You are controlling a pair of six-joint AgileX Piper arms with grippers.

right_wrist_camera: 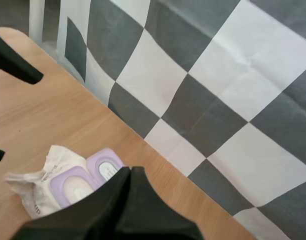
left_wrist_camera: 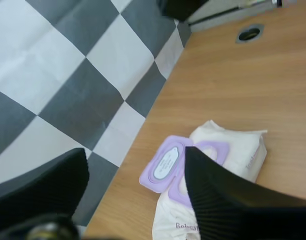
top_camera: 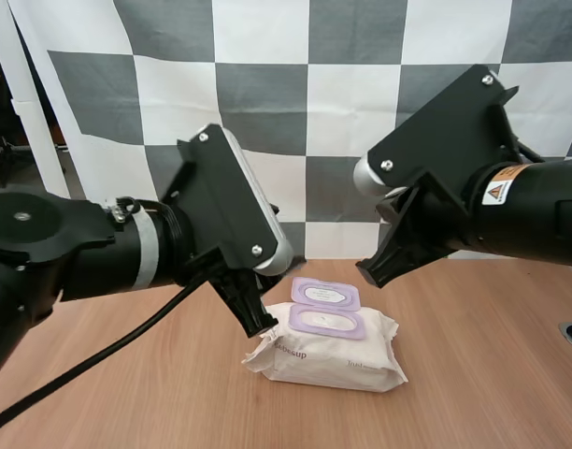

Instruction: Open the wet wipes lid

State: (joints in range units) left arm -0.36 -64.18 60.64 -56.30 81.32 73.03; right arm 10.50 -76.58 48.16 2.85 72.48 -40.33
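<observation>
**Lid [top_camera: 325, 295] folded back, both arms off the pack**

We judge the job done. The purple lid lies flat behind the opening [top_camera: 321, 321] of the wet wipes pack [top_camera: 328, 354], which rests on the table [top_camera: 473, 374] between our arms. That would explain why nothing is gripped. Our left gripper [top_camera: 255, 316] hovers at the pack's left end, its fingers [left_wrist_camera: 218, 200] spread wide and empty; we cannot tell whether it touches. Our right gripper [right_wrist_camera: 130, 172] hangs above the pack, pressed together on nothing.

white wipes pack [top_camera: 328, 352], purple lid [top_camera: 325, 294] open
</observation>
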